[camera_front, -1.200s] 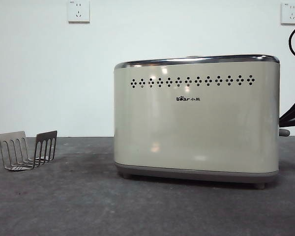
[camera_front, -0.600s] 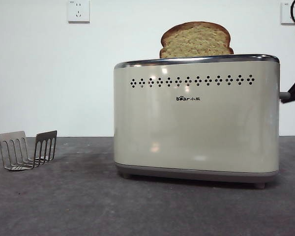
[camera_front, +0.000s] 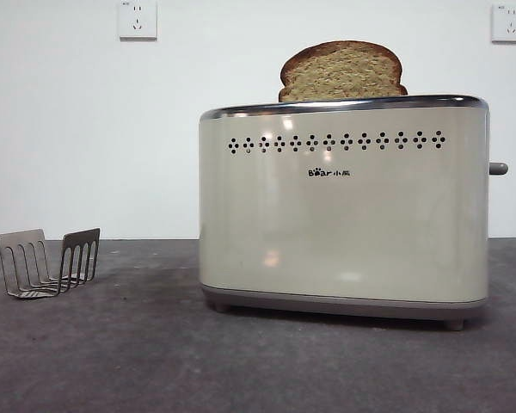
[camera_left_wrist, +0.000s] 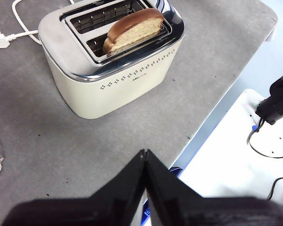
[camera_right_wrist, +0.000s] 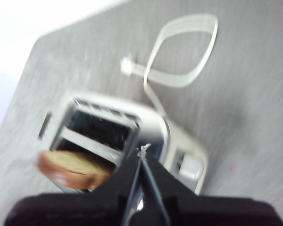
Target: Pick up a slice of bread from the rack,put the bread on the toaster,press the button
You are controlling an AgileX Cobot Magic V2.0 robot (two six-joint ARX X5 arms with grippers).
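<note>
the right end effector (camera_right_wrist: pixel 142 155) had its two black jaws pressed together on nothing. it hung above the narrow end of the large cream-coloured boxy toaster with the chrome top rim (camera_right_wrist: pixel 132 136), near the small grey stubby lever knob, the button (camera_right_wrist: pixel 192 168), but apart from it. its wrist picture was blurred, so finer detail could not be read. the left end effector (camera_left_wrist: pixel 145 157) also had its jaws together and empty, and it waited well apart from the toaster, out over the near edge of the grey table (camera_left_wrist: pixel 61 150).

the thick slice of tan speckled bread with a brown crust and domed top (camera_front: pixel 341 70) stood upright in one of the toaster's two slots, the other slot bare, its upper part rising above the chrome rim. in the front view the button sat high on the toaster's side, and no arm showed there. the small grey metal u-shaped rack with slotted ends (camera_front: pixel 50 262) stood empty on the table, well apart from the toaster. a white power cord with its plug (camera_left_wrist: pixel 2 40) lay loose on the table behind the toaster.

judged from this, picking the bread and placing it were done. with the slice riding high and the button up, whether the pressing was done could not be told.
</note>
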